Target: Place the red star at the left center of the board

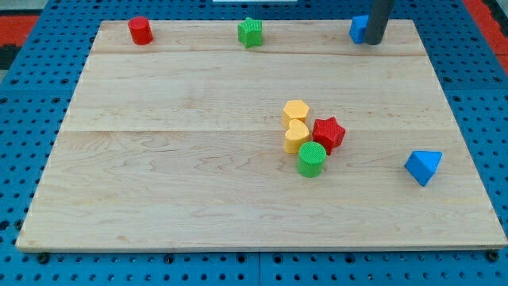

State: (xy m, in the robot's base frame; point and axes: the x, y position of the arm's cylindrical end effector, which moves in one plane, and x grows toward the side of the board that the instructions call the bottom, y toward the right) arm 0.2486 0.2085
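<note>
My tip [373,41] sits at the board's [159,175] top edge, touching a blue block [359,28] — there are no jaws to speak of, only a bare rod. From the tip, the red star [329,133] lies well toward the view's bottom and slightly left, packed against a yellow hexagon [296,112], a yellow heart [296,137] and a green cylinder [311,160]. The star has no long axis — one arm points toward the view's right. I judge the push must come from the star's right.
</note>
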